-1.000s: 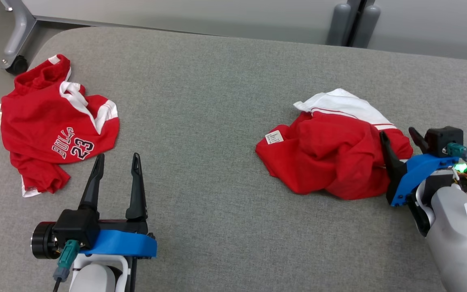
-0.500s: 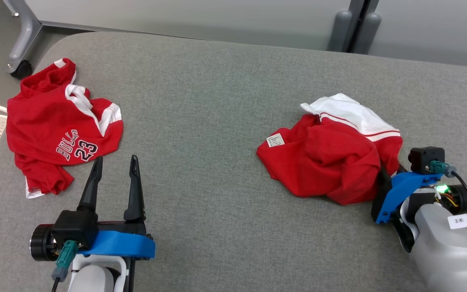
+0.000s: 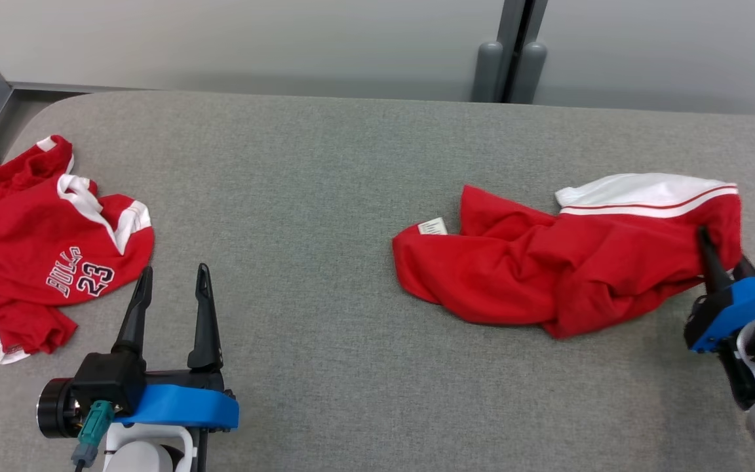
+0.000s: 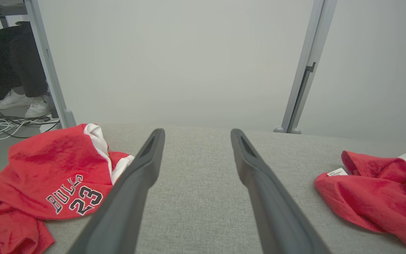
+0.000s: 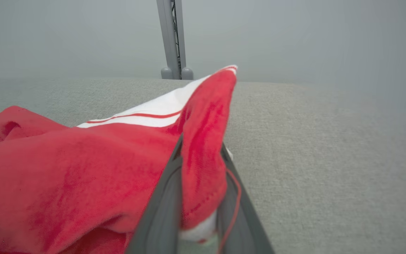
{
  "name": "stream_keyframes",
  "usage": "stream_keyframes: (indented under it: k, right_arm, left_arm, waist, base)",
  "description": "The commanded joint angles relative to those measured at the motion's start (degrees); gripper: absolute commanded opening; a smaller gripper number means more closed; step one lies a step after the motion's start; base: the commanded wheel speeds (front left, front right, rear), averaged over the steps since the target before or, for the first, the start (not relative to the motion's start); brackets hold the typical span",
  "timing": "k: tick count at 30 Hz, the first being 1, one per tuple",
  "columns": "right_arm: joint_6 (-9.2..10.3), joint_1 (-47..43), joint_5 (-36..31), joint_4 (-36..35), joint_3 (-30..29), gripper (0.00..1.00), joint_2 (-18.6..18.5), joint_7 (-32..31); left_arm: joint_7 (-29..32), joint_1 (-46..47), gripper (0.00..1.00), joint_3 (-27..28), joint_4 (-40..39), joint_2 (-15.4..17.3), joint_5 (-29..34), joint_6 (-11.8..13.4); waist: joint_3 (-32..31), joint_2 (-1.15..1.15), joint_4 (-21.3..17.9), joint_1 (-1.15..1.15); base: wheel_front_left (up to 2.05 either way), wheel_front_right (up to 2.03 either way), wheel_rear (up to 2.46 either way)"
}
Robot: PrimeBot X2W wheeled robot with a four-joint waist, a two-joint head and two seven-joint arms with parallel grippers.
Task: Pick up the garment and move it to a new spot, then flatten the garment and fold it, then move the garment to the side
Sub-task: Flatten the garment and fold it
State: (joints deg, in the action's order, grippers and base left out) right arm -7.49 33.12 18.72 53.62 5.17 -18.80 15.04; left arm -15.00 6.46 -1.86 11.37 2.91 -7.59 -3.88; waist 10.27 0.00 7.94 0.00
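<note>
Right gripper clamped on red garment, left gripper idle and wide.

We saw the right gripper at the far right of the grey padded table, its two fingers pinched narrow on a fold at the right end of the red garment. In the right wrist view the cloth bunched between them. The garment lay stretched out on the table's right half with its white band along the far edge and a small tag at its left end. The left gripper sat near the front left, spread wide and holding nothing, just beside a crumpled red "BULLS 23" jersey.
</note>
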Motion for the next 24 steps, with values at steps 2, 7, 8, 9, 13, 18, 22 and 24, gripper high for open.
stream_keyframes:
  k: [2,7,8,9,13,18,22,24]
  right_arm:
    - [-0.01,-1.7,-0.6,-2.4,-1.6,0.00,-2.0,0.2]
    - [-0.01,-4.5,-2.4,-8.6,-7.2,0.00,-5.8,0.2]
    - [-0.01,-4.9,-3.0,-9.7,-8.4,0.00,-6.0,0.2]
    - [-0.01,-5.4,-3.5,-11.0,-9.5,0.00,-6.2,0.2]
    - [-0.01,-6.8,-5.7,-16.5,-12.1,0.00,-5.1,0.2]
    - [-0.01,-8.0,-7.7,-22.1,-9.3,0.00,-1.7,0.2]
    - [-0.01,-8.6,-8.4,-25.2,-4.1,0.00,1.5,0.0]
    - [-0.01,-8.5,-8.3,-26.0,-0.8,0.00,3.2,-0.2]
  left_arm:
    - [-0.3,-0.2,1.00,0.4,0.0,0.0,0.0,-0.1]
    - [-0.3,-0.6,1.00,0.8,0.0,0.0,0.1,-0.3]
    - [-0.3,-0.7,1.00,0.9,0.0,0.0,0.2,-0.4]
    - [-0.3,-0.7,1.00,1.0,0.0,0.0,0.3,-0.4]
    - [-0.3,-1.1,1.00,1.5,0.1,0.0,0.2,-0.5]
    - [-0.3,-1.3,1.00,1.3,0.1,0.0,-0.2,-0.6]
    - [-0.3,-1.3,1.00,1.4,0.1,0.0,-0.3,-0.5]
    - [-0.3,-1.3,1.00,1.5,0.0,0.0,-0.3,-0.5]
  waist:
    - [-0.8,0.00,-1.3,0.00]
    - [-1.5,0.00,-2.6,0.00]
    - [-1.7,0.00,-2.8,0.00]
    - [-1.8,0.00,-2.9,0.00]
    - [-2.4,0.00,-3.4,0.00]
    - [-3.0,0.00,-3.2,0.00]
    - [-3.4,0.00,-2.6,0.00]
    - [-3.4,0.00,-2.2,0.00]
  base:
    - [0.00,0.00,0.00]
    - [0.00,0.00,0.00]
    - [0.00,0.00,0.00]
    - [0.00,0.00,0.00]
    - [0.00,0.00,0.00]
    - [0.00,0.00,0.00]
    - [0.00,0.00,0.00]
    - [0.00,0.00,0.00]
